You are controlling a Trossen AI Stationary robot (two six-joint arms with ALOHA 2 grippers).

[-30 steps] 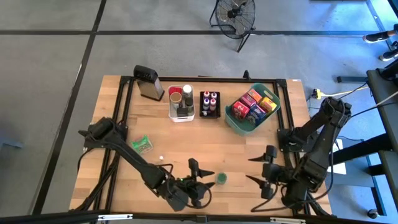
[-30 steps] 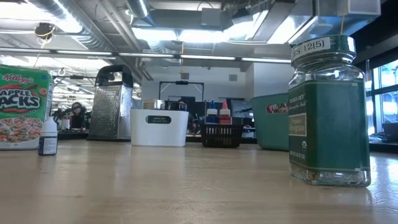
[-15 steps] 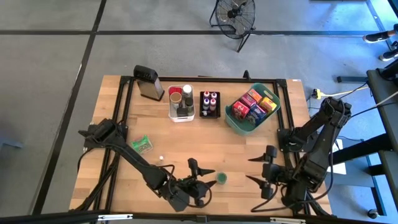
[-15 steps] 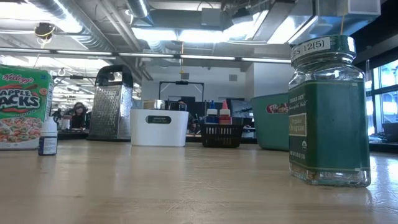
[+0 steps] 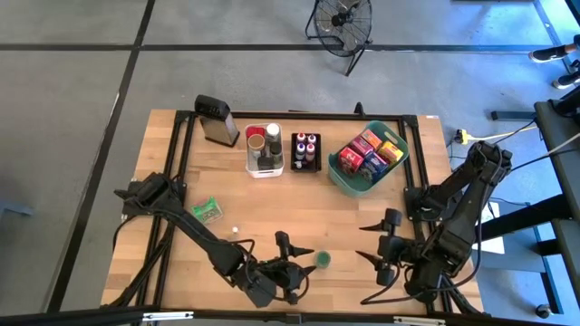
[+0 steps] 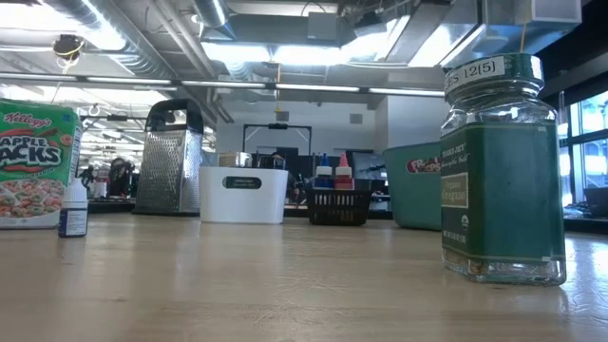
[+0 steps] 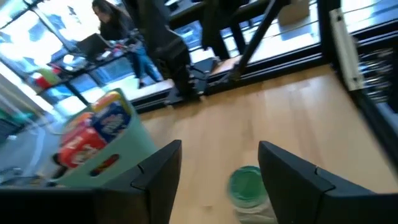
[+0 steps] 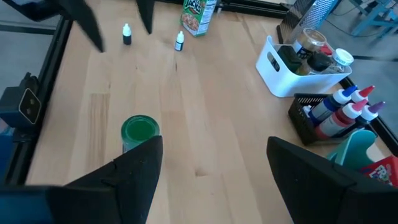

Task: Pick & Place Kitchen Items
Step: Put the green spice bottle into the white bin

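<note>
Table (image 5: 299,217): 1 green-lid jar (image 5: 322,261), 2 droppers (image 8: 127,34).

Green-lidded glass jar (image 5: 322,261) stands upright on the table (image 5: 299,213), well apart from the teal basket (image 5: 347,184). Coloured boxes (image 5: 372,150) fill that basket; a green packet (image 5: 207,210) lies far left of it.

Surface (image 5: 299,213): pale wood, smooth matt grain. Spice jar (image 6: 502,171): clear glossy glass with a green paper label. Box grater (image 6: 173,158): perforated bright metal. Bin (image 6: 242,193): smooth white plastic. Cereal box (image 6: 36,163): printed cardboard.
</note>
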